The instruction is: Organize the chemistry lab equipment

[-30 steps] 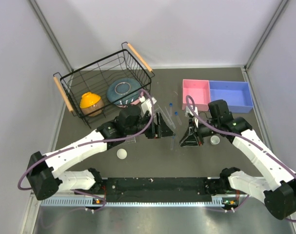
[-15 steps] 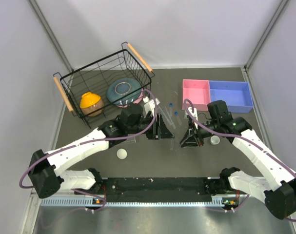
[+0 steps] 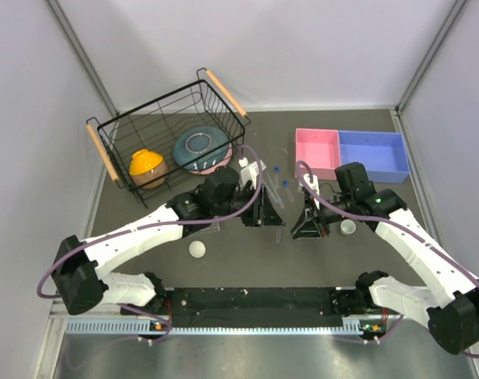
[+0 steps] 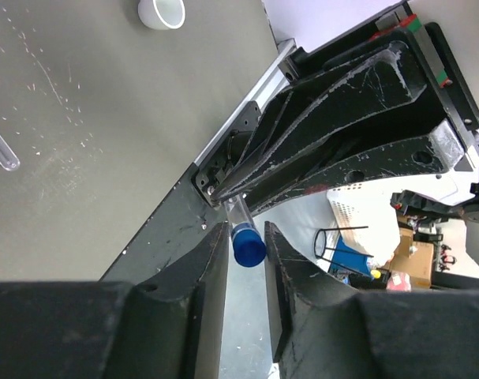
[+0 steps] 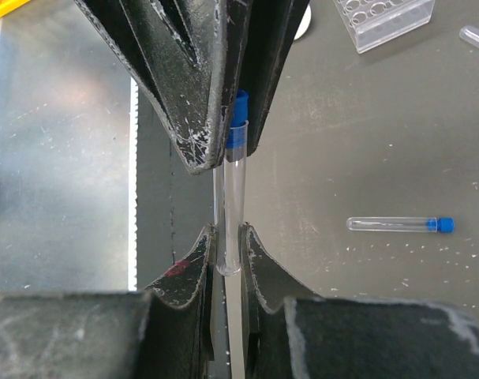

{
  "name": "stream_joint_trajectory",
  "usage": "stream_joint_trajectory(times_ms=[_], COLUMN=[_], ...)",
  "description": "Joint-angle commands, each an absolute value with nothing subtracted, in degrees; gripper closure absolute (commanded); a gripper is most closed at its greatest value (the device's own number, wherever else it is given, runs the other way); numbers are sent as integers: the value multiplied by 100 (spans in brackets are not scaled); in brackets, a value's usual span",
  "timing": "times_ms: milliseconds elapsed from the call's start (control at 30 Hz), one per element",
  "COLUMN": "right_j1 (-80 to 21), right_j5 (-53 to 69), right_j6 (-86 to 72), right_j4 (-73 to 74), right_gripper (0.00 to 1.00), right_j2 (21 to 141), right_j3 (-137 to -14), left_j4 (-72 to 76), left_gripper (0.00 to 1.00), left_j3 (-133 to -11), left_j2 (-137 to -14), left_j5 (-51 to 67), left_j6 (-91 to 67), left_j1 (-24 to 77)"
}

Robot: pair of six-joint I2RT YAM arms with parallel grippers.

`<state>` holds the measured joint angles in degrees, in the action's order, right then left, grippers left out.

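Note:
One clear tube with a blue cap is between both grippers above the table. My left gripper [image 4: 247, 251] is closing on the blue cap [image 4: 248, 244]. My right gripper [image 5: 230, 246] is shut on the tube's round clear end [image 5: 232, 197]. In the top view the left gripper [image 3: 271, 212] and right gripper [image 3: 297, 224] meet tip to tip at the table's middle. Loose capped tubes [image 3: 284, 185] lie behind them, and one more shows in the right wrist view [image 5: 400, 225]. A round white thing sits at the front left [image 3: 197, 249] and a white cup by the right arm [image 3: 348, 227]. The clear rack [image 5: 385, 19] lies near.
The black wire basket [image 3: 113, 162] at the back left holds the orange bowl [image 3: 147, 166] and the teal-pink bowl [image 3: 198, 148]. A pink tray [image 3: 316, 151] and a blue tray [image 3: 373, 154] stand at the back right. The black base rail runs along the near edge.
My left gripper has moved a little to the right, closer to the right gripper, and its fingers now close on the tube's cap. The right gripper has barely moved.

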<state>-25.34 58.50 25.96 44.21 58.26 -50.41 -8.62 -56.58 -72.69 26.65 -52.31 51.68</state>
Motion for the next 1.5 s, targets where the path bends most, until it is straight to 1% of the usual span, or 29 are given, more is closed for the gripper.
stream_joint_trajectory(times_ms=[0,33,133,200,267,300,400,433,467,500,567,600,700,767,833,900,1000,1100,1233,1467], right_j1=[-2610,-2602,-2602,-2610,-2610,-2602,-2584,-2540,-2470,-2287,-2084,-1961,-1539,-1302,-1135,-897,-625,-492,-431,-316], right_j5=[6003,6003,5994,5977,5950,5941,5854,5836,5853,5880,5985,6020,6012,5793,5452,5169,5124,5264,5168,4983], right_j6=[2760,2751,2760,2760,2760,2760,2751,2742,2742,2742,2768,2777,2812,2743,2507,2373,2478,2496,2540,2619], right_j4=[4377,4377,4377,4377,4377,4368,4377,4377,4377,4377,4377,4368,4333,4167,3921,3464,3305,3208,3068,3032], right_gripper=[96,96,94,92,83,72,56,44,38,33,28,24,20,18,13,10,10,10,9,9], right_j2=[5818,5818,5810,5801,5783,5757,5687,5626,5582,5529,5344,5265,4949,4739,4659,4693,5052,5325,5326,5177], right_j3=[-5221,-5221,-5221,-5212,-5212,-5221,-5256,-5265,-5273,-5273,-5273,-5247,-5099,-4958,-4668,-4379,-4307,-4359,-4298,-4061], left_j4=[-589,-580,-571,-571,-571,-615,-799,-887,-992,-1106,-1554,-1756,-2634,-3379,-3821,-4340,-4604,-4614,-4308,-3648], left_gripper=[75,83,96,99,100,100,100,100,100,100,100,100,100,100,100,100,100,100,100,100], left_j3=[-5880,-5871,-5810,-5766,-5704,-5678,-5537,-5450,-5414,-5327,-5247,-5169,-5150,-5194,-5282,-5396,-5484,-5519,-5423,-5107], left_j2=[-7295,-7286,-7199,-7119,-7014,-6970,-6777,-6637,-6566,-6478,-6215,-6127,-5775,-5573,-5458,-5449,-5493,-5659,-5888,-6293], left_j5=[2786,2786,2716,2611,2558,2523,2312,2138,2014,1900,1540,1399,705,301,-287,-770,-1359,-1748,-2433,-2576], left_j6=[-5186,-5194,-5194,-5186,-5168,-5168,-5107,-5046,-4993,-4949,-4791,-4729,-4404,-4097,-3755,-3569,-3183,-2840,-2445,-2127], left_j1=[5221,5221,5221,5221,5221,5221,5221,5212,5212,5212,5159,5142,5001,4852,4607,4387,4000,3675,3393,2980])
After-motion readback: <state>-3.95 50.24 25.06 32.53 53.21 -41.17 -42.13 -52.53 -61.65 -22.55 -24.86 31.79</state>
